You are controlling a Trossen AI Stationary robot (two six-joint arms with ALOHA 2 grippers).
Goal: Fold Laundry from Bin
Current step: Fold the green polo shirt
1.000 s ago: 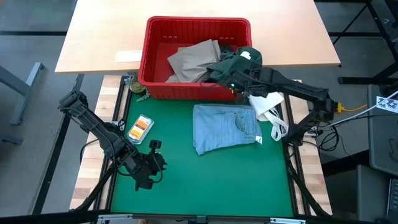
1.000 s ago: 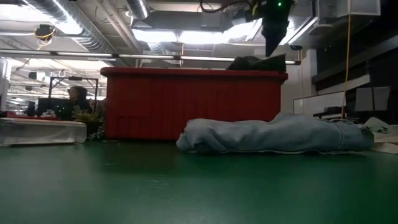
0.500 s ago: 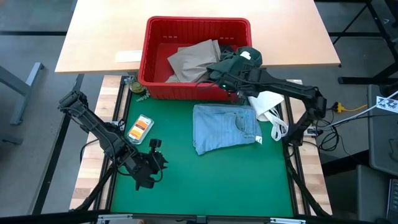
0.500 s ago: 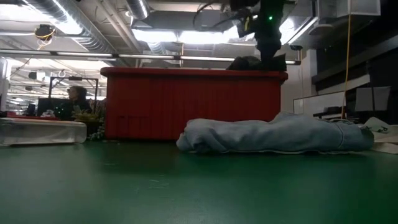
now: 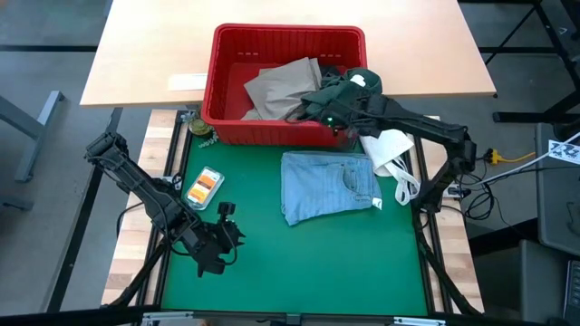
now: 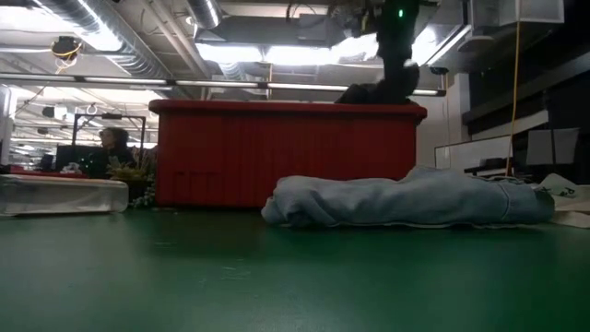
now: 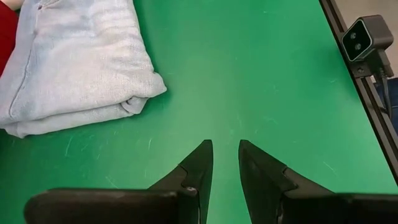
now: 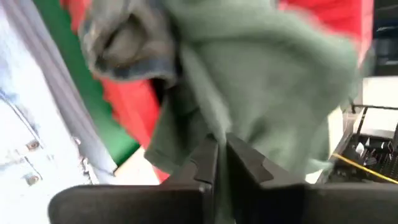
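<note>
As you look straight down, the green mat fills the frame's lower half, the red bin sits top centre on a pale wooden tabletop, and folded light blue jeans lie mid-frame. The right gripper pinches the dark green garment at the bin's right rim. At table height, you see a ducted ceiling above. Your left gripper, lower left overhead, hovers with its fingers slightly parted, holding nothing.

The right wrist view is blurred; the dark green garment covers the right tool's tips; most of the bin's contents stay hidden in the low view.
</note>
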